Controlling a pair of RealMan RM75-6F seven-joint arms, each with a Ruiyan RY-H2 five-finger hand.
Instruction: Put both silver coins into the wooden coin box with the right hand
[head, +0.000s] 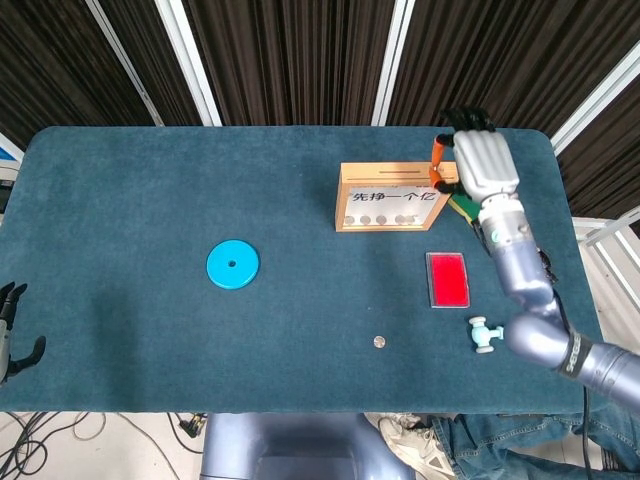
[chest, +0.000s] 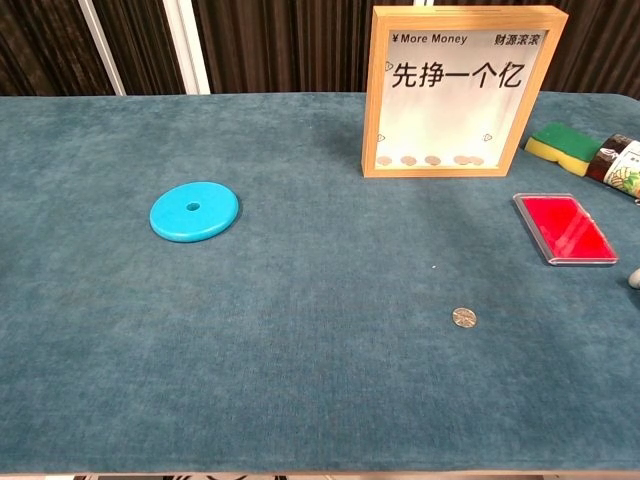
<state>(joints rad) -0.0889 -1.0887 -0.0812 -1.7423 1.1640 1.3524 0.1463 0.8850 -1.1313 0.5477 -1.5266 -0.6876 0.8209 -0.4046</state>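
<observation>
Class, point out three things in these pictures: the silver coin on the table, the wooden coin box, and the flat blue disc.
Silver coin (chest: 463, 317), chest view, centre of its face.
Wooden coin box (chest: 543, 92), chest view, right side of its frame.
Flat blue disc (head: 222, 271), head view, flat top beside its centre hole.

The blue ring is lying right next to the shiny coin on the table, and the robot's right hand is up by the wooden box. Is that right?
Not quite. The blue ring lies far from the coin, out on the left part of the table, as the head view shows. The coin lies nearer the red tray. The right hand is indeed up by the wooden box.
</observation>
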